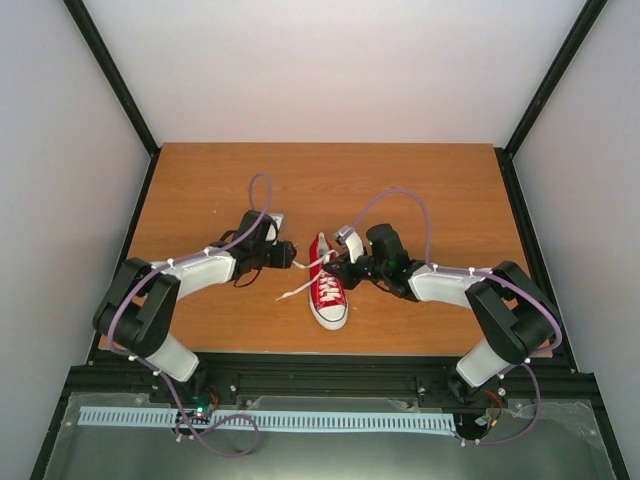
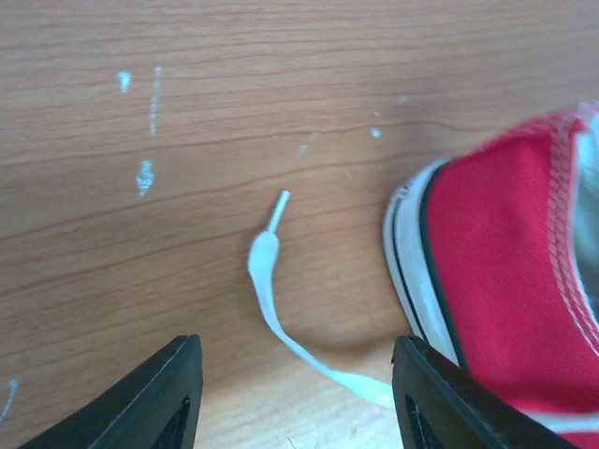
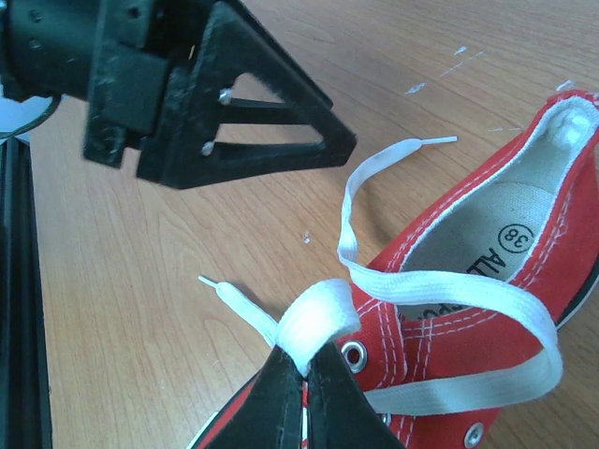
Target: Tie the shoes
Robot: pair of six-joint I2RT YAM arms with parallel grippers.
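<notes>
Seemingly low beside the sneaker (image 1: 328, 290), left gripper (image 2: 297, 354) gapes; right gripper (image 3: 304, 360) pinches its lace (image 3: 449, 291).

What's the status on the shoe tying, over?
Left gripper open, low over a loose lace end on the table. Right gripper shut on the white lace above the red sneaker. Not yet tied. Nothing in the way.

Left wrist view: sneaker (image 2: 505, 271) cropped by the right and bottom edges, its right side blurred; lace (image 2: 265, 271) lost at a finger of the left pincer (image 2: 295, 360). Right wrist view: toe and heel cropped; right pincer (image 3: 304, 360) hides the lace section it pinches. Top view: that grip is too small to resolve.
</notes>
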